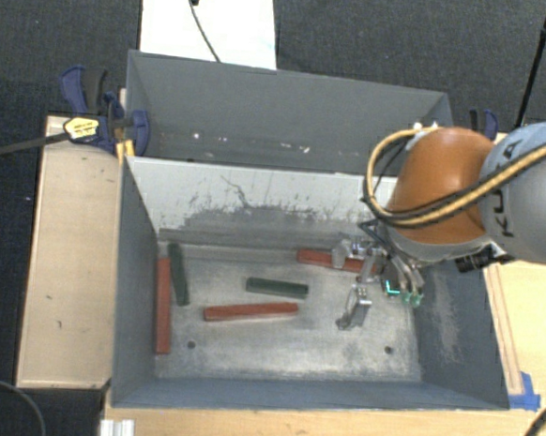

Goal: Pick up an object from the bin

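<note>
My gripper (353,313) hangs low over the right part of the bin floor, under the orange wrist cover. Nothing shows in its grasp. Just behind it, at the foot of the back wall, lies a red stick (315,257), its right end hidden by the gripper's body. Left of the gripper a short dark green stick (277,285) lies flat. In front of that stick lies a longer red stick (250,311), its right end a short way from the gripper.
Along the bin's left wall lie another red stick (163,307) and a dark green stick (177,273), side by side. The arm and its cables reach in over the bin's right side.
</note>
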